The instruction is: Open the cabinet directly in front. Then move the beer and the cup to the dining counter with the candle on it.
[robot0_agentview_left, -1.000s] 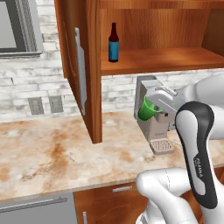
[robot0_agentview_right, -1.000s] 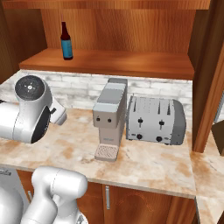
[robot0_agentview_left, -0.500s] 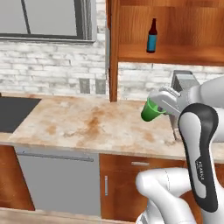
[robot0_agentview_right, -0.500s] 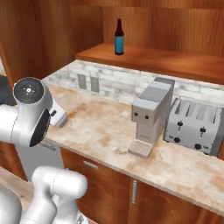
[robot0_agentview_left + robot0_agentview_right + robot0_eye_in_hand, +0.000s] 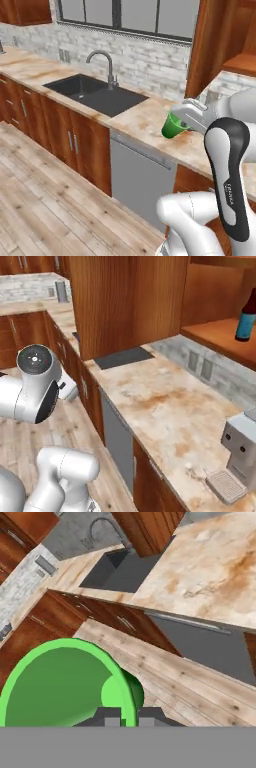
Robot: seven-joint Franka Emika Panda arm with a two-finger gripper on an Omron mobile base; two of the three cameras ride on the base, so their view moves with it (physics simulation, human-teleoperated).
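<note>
Cup [image 5: 173,126] | held by jaws clamped on its rim, tilted, in the air above the counter [image 5: 150,117] edge | light, stiff, smooth: may slip | beer [image 5: 246,318] on cabinet shelf [image 5: 222,338], take its body.

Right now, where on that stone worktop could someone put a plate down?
Bare marble countertop runs between the sink and the coffee machine. Around the machine it is mostly bare. The gripper, shut on the green cup, hangs beside the counter's front edge.
</note>
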